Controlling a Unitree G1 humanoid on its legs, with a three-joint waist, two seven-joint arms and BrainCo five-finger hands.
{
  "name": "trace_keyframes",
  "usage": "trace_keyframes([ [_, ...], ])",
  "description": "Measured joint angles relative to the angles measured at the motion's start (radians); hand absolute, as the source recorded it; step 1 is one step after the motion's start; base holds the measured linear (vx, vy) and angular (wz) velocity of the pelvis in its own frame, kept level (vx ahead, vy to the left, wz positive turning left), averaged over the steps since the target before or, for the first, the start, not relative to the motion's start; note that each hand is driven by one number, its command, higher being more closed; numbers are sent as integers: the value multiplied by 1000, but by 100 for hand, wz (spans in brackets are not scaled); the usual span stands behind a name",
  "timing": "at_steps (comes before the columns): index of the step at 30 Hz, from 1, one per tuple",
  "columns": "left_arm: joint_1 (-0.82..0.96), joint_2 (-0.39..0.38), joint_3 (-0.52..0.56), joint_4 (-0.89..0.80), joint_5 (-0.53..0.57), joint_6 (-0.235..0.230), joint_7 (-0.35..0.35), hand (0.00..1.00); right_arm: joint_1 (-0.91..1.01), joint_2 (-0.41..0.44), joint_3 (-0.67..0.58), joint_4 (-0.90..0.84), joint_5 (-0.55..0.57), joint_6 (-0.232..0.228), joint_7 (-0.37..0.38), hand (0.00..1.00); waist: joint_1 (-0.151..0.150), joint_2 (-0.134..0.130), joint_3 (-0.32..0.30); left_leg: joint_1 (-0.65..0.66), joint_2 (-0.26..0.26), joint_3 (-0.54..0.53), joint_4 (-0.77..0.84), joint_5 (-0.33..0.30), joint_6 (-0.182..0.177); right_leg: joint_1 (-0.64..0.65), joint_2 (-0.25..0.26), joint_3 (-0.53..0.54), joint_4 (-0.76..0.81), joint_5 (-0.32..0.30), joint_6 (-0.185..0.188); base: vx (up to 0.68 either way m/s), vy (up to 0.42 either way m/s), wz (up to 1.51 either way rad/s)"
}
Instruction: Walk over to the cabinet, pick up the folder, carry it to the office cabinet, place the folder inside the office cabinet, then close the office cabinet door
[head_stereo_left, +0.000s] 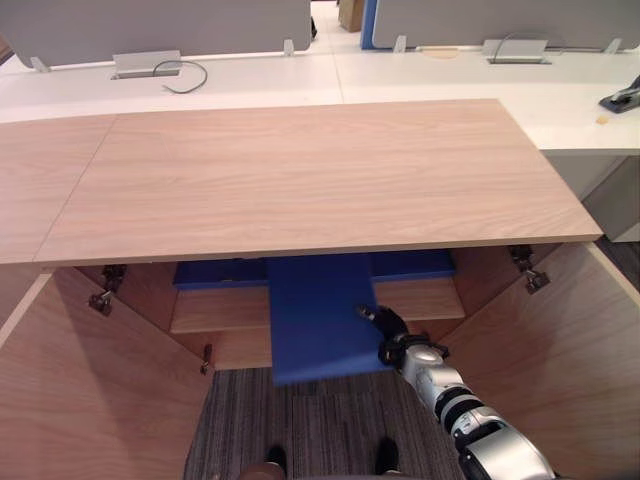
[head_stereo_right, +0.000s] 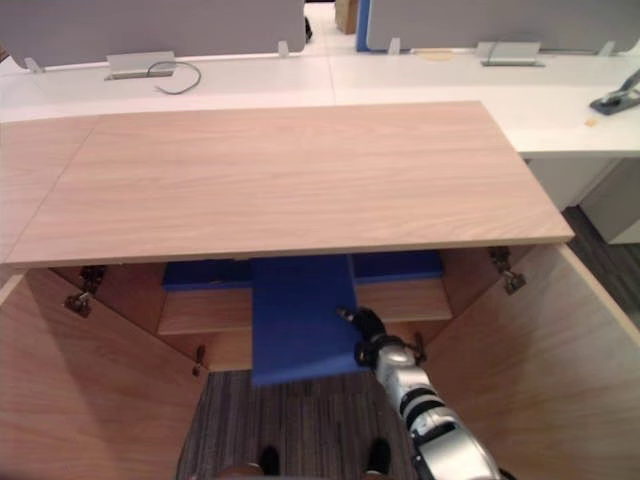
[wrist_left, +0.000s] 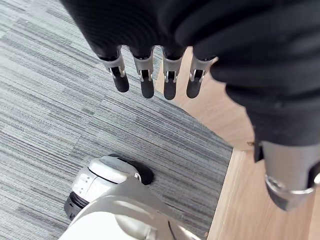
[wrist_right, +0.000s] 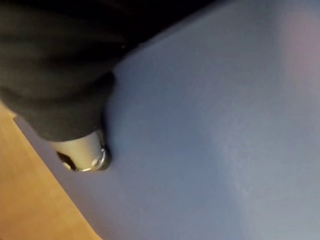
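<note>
The blue folder (head_stereo_left: 315, 318) is held flat, its far end under the cabinet's wooden top (head_stereo_left: 300, 180) and above the inner shelf (head_stereo_left: 215, 310), its near end sticking out over the carpet. My right hand (head_stereo_left: 392, 330) grips the folder's right edge, thumb on top. In the right wrist view the thumb (wrist_right: 82, 150) presses against the folder's blue surface (wrist_right: 210, 125). My left hand (wrist_left: 150, 75) hangs over the grey carpet (wrist_left: 60, 100), fingers straight and holding nothing, next to a wooden door panel (wrist_left: 250, 200).
Both cabinet doors stand swung out, the left door (head_stereo_left: 90, 390) and the right door (head_stereo_left: 560, 340). More blue folders (head_stereo_left: 215, 272) lie at the back of the shelf. A white desk (head_stereo_left: 300, 80) with a cable (head_stereo_left: 185, 75) runs behind the cabinet.
</note>
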Motion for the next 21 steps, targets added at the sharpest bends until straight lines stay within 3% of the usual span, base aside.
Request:
trace_keyframes([
  [2,-1,-25,51,-23,-17,0,4,0,-4,37,-69,-11,213,-33,-8,100,7,7,4,0,2,0,-2,0,0,2,2,-1,-3,0,0,36,33,0],
  [5,-6,-46,101,-29,-47,1,12,0,-6,77,-149,-65,387,-72,-13,100,7,16,16,1,5,0,14,-2,0,5,-1,0,5,-2,0,16,21,-1],
  [7,-29,-61,115,-45,-65,1,24,0,-10,99,-203,-179,487,-108,-15,100,6,35,80,-38,25,-6,150,-61,-1,-13,-8,0,99,-48,-2,-49,15,6],
  [8,-47,-73,116,-62,-101,1,34,0,-22,113,-246,-281,529,-154,-34,100,0,62,123,-130,52,-19,337,-138,3,-81,-17,0,258,-122,-6,-135,36,19],
  [10,-57,-77,115,-70,-140,0,35,0,-36,115,-275,-332,541,-182,-63,100,-5,82,145,-220,72,-34,482,-205,2,-166,-25,0,418,-195,-8,-198,15,28],
  [12,-82,-76,114,-77,-221,3,39,0,-48,146,-319,-445,571,-248,-101,100,-5,85,187,-343,64,-59,631,-266,2,-303,-70,7,621,-284,-8,-227,-5,34],
  [18,-127,-83,142,-134,-438,14,41,0,-210,179,-369,-613,567,-397,-192,100,-8,109,259,-627,25,-79,894,-332,-5,-602,-154,68,934,-388,3,-186,12,21],
  [21,-134,-83,164,-169,-504,17,45,0,-286,174,-369,-644,560,-427,-253,100,-4,109,268,-714,9,-70,970,-344,-6,-712,-177,114,1027,-407,0,-112,23,6],
])
